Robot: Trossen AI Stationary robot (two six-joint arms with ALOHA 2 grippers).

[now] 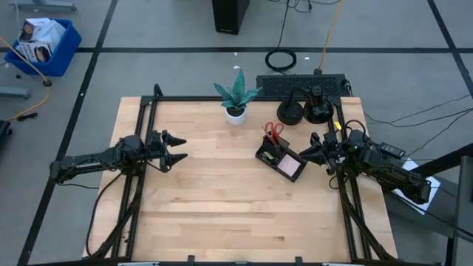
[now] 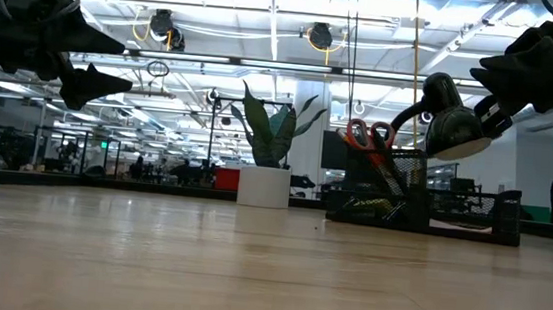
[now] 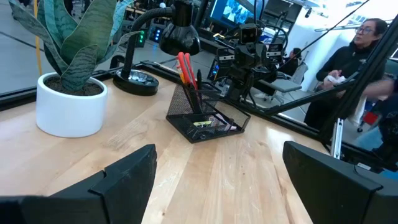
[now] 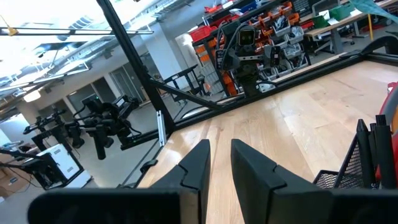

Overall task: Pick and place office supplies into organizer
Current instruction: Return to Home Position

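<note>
Holding the empty, barely parted right gripper (image 1: 307,148) still near the black mesh desk organizer (image 1: 264,157) avoids snags; left gripper (image 1: 177,148) hangs released opposite.

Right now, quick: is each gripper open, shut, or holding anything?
Left gripper: open wide, empty.
Right gripper: open only a crack, empty.
</note>
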